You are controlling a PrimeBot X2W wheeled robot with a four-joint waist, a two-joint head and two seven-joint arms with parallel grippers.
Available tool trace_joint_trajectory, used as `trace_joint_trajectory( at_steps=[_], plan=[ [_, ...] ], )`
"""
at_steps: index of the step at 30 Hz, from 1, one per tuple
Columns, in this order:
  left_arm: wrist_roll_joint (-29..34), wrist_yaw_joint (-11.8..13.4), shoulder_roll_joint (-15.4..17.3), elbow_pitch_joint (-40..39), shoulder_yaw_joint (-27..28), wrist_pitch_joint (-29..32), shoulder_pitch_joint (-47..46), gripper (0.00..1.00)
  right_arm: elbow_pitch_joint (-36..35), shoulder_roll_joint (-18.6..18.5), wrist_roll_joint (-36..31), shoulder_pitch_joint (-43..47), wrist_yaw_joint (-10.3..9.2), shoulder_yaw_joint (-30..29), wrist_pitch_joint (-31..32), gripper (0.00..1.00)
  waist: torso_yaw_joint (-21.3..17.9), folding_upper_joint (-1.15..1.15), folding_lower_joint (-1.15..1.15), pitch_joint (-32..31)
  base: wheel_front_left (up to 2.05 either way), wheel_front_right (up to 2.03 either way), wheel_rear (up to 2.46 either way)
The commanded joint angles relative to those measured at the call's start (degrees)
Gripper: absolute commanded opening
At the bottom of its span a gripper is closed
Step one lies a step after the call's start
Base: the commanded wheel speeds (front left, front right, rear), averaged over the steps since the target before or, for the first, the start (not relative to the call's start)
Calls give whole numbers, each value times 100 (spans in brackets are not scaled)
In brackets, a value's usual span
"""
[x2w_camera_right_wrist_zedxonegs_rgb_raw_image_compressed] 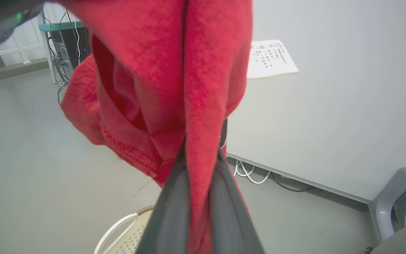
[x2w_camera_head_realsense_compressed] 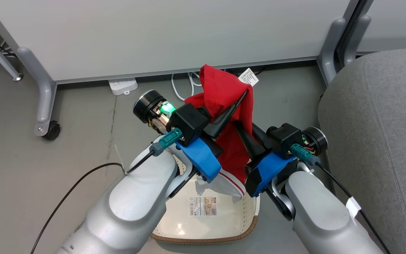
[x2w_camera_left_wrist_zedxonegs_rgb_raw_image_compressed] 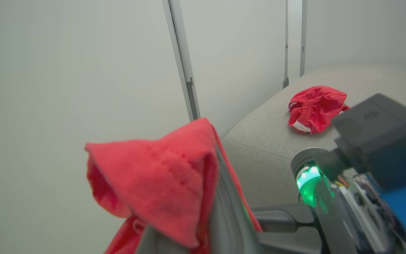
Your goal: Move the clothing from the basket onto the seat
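Observation:
A red garment (x2w_camera_head_realsense_compressed: 226, 102) with white striped trim hangs above the cream basket (x2w_camera_head_realsense_compressed: 174, 225), held up by both grippers. My left gripper (x2w_camera_head_realsense_compressed: 244, 94) is shut on its upper fold, and the cloth drapes over the fingers (x2w_camera_left_wrist_zedxonegs_rgb_raw_image_compressed: 224, 211) in the left wrist view. My right gripper (x2w_camera_head_realsense_compressed: 240, 126) is shut on the fabric lower down, with red cloth (x2w_camera_right_wrist_zedxonegs_rgb_raw_image_compressed: 199, 106) pinched between its grey fingers (x2w_camera_right_wrist_zedxonegs_rgb_raw_image_compressed: 174, 208). The basket's rim (x2w_camera_right_wrist_zedxonegs_rgb_raw_image_compressed: 125, 229) shows below. A second red garment (x2w_camera_left_wrist_zedxonegs_rgb_raw_image_compressed: 315, 107) lies bunched on the grey seat (x2w_camera_left_wrist_zedxonegs_rgb_raw_image_compressed: 259, 141), which stands to the right (x2w_camera_head_realsense_compressed: 375, 123).
A white partition panel (x2w_camera_head_realsense_compressed: 153, 35) on grey legs with a caster (x2w_camera_head_realsense_compressed: 51, 130) stands behind the basket. A power strip (x2w_camera_head_realsense_compressed: 122, 85) and white cables (x2w_camera_head_realsense_compressed: 185, 84) lie at its foot. A black cable (x2w_camera_head_realsense_compressed: 72, 187) crosses the floor on the left.

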Motion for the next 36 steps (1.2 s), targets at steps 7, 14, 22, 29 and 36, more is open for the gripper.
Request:
trace_joint_trajectory(
  at_steps=[7,14,22,29,36],
  plan=[
    [-23,4,30,12,17,-29,-28,0,-33,34,72,3,-6,-29,-4,0,-29,0,0,13,0,0,0],
    [-58,4,24,123,4,-28,-45,100,-82,38,105,45,-6,-108,-4,0,-51,0,0,22,0,0,0],
    [0,4,34,159,52,-27,-44,100,-168,34,129,47,-6,-235,-4,0,-129,0,0,91,0,0,0],
    [51,6,69,169,82,-24,-25,100,-321,-45,94,16,-6,-511,-4,0,-357,0,0,243,0,0,0],
    [91,5,117,127,43,-24,-36,100,-599,-113,61,62,-6,-947,-4,0,-734,0,0,397,0,0,0]
  ],
)
